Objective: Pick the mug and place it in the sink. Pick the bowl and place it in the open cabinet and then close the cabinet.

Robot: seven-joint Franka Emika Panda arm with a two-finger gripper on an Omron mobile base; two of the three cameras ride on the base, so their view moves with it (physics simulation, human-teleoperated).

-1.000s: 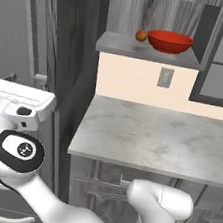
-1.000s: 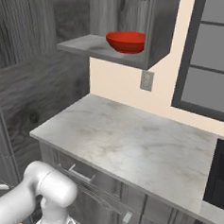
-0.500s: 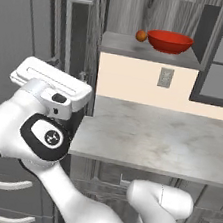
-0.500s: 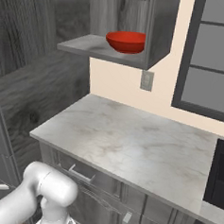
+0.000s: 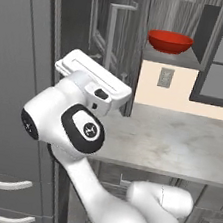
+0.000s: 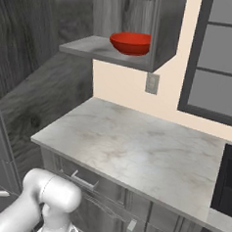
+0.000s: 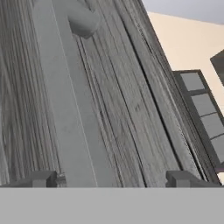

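Observation:
The red bowl sits on the shelf of the open grey-brown cabinet. The cabinet's panelled door stands partly swung, its bar handle facing me. In the left base view my white hand is raised just below and in front of that door. In the hand view my gripper is open, close against the wood-grain door. The handle bar runs between the two fingertips, against the left one. The mug is out of view.
A marble counter lies under the cabinet, with a wall outlet above it and a window to the right. A black recess cuts the counter's right edge; whether it is the sink I cannot tell. A tall dark unit stands on the left.
The arm has swung up and to the right. The door's handle has moved right with it, towards the cabinet, and the door now covers the small orange ball beside the bowl.

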